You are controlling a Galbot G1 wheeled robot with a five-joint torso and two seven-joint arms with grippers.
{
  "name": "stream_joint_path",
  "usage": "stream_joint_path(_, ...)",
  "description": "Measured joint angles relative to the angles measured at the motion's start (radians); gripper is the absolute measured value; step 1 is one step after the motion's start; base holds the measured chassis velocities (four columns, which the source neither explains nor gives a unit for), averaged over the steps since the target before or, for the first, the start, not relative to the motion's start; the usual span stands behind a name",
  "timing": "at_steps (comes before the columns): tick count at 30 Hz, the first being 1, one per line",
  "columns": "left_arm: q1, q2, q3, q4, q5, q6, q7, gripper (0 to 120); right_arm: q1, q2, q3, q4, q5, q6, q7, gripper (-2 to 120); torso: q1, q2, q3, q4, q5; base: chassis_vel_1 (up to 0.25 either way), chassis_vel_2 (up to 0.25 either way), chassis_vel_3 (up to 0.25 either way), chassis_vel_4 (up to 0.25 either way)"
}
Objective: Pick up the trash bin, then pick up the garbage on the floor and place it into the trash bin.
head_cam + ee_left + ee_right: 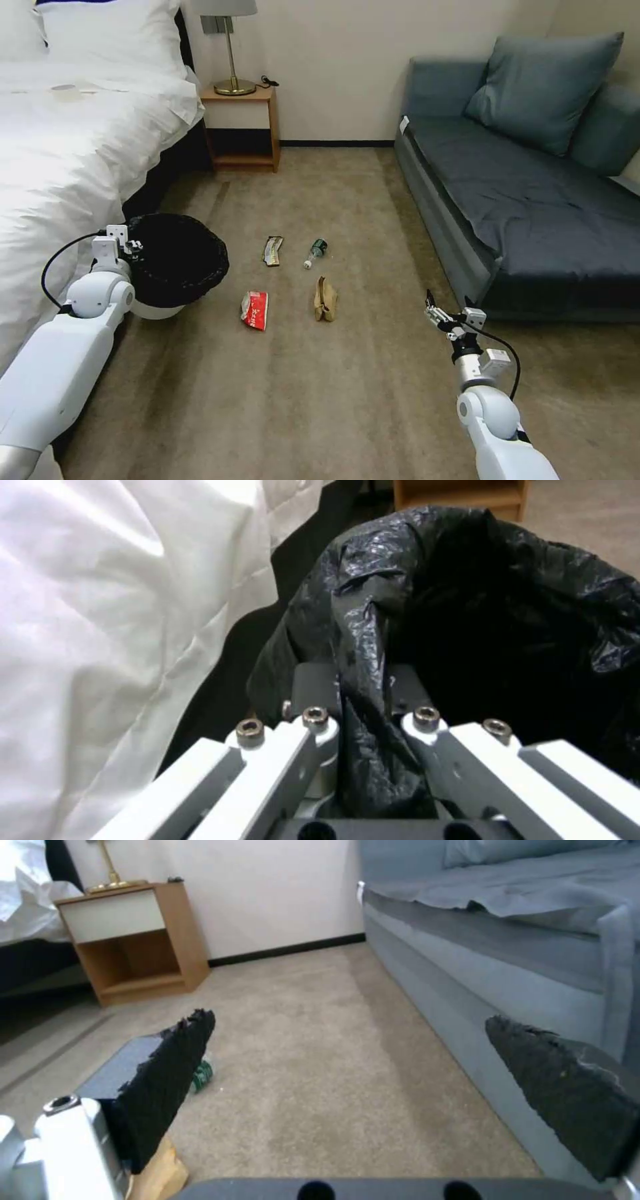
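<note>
Four litter pieces lie on the carpet (333, 400) ahead of me: a red-and-white wrapper (255, 310) with white writing too small to read, a crumpled tan paper bag (325, 299), a small clear bottle (315, 253) with a green label, and a dark-and-gold flat wrapper (272, 250). My left gripper (130, 248) is clamped on the black-lined rim of the trash bin (177, 260), beside the bed (60, 153). My right gripper (447, 307) hangs with fingers spread, near the sofa (533, 200), the paper bag nearest it.
</note>
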Motion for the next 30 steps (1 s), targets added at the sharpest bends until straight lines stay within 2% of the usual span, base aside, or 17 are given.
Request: stream_joint_path(30, 0.009, 0.003, -0.005, -0.002, 0.003, -0.002, 0.004, 5, 0.006, -0.001, -0.01, -0.016, 0.001, 0.004, -0.01, 100, 0.0, 0.0, 0.0, -0.0001, 0.0002, -0.061, 0.061, 0.066, -0.065)
